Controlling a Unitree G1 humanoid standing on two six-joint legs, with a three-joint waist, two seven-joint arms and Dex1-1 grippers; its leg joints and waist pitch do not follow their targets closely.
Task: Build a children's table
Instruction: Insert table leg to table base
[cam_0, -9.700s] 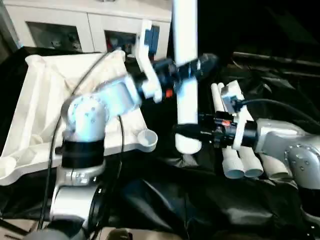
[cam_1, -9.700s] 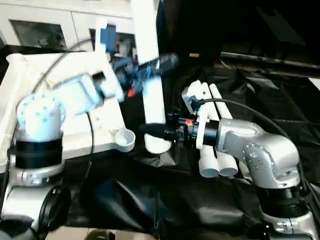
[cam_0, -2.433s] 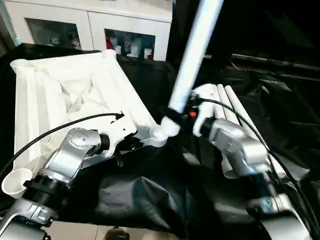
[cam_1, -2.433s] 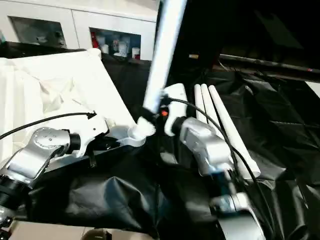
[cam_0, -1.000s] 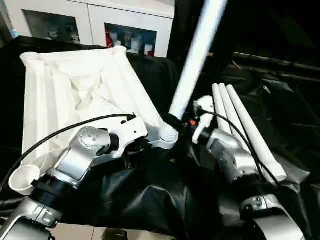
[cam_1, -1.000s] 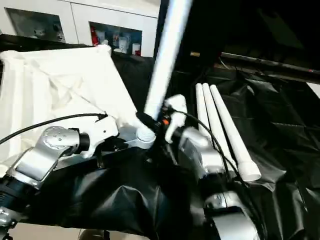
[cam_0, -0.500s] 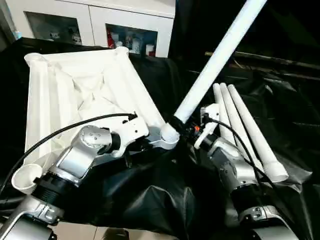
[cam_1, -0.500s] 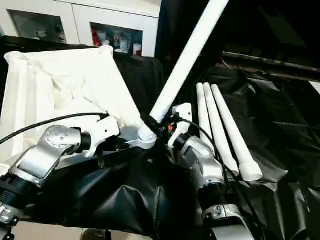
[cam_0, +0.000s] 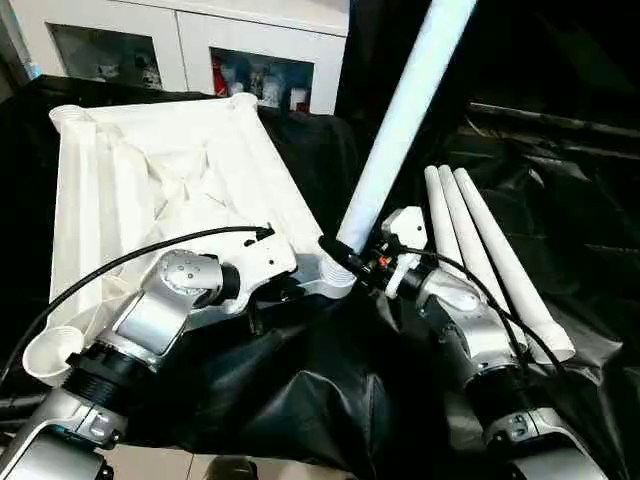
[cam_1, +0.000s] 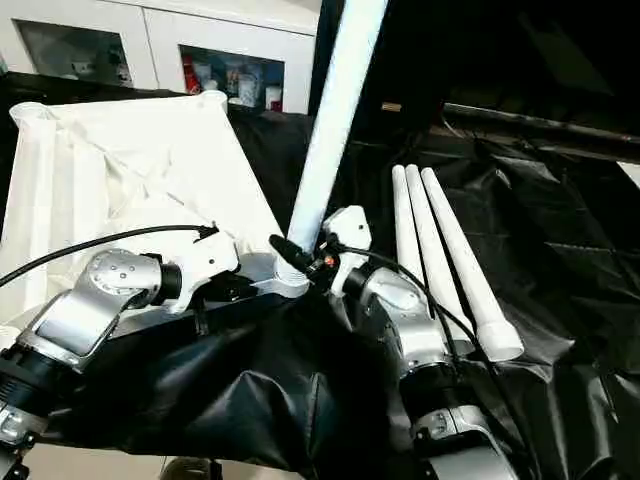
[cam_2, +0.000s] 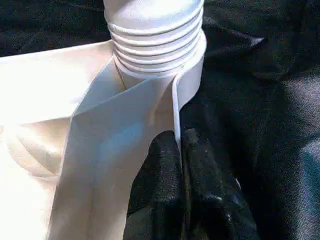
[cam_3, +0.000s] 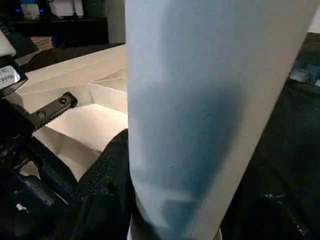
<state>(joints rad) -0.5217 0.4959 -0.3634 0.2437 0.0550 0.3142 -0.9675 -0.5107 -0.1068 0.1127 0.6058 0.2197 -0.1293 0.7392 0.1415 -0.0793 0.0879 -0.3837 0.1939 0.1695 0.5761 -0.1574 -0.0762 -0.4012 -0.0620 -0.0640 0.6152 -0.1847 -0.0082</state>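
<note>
The white tabletop (cam_0: 170, 190) lies upside down on the left, ribbed underside up. My left gripper (cam_0: 298, 286) is shut on its thin raised rim (cam_2: 176, 107) just beside the near corner socket (cam_2: 192, 75). One white leg (cam_0: 400, 120) rises steeply from that socket, its ridged end (cam_2: 155, 42) sitting in it. My right gripper (cam_0: 347, 260) is shut on this leg close to its base, with a black finger (cam_3: 107, 175) against the tube (cam_3: 200, 100). Three more legs (cam_0: 480, 250) lie side by side on the right.
Black cloth (cam_0: 300, 400) covers the work surface and sags at the front. White cabinets (cam_0: 200, 50) stand behind. The tabletop's other corner sockets (cam_0: 48, 358) are at its front-left and far ends. A cable (cam_0: 120, 265) loops over my left forearm.
Half a second ago the leg leaned far to the right; now it stands much steeper in the socket, with my right gripper still on it. The left gripper has kept its hold.
</note>
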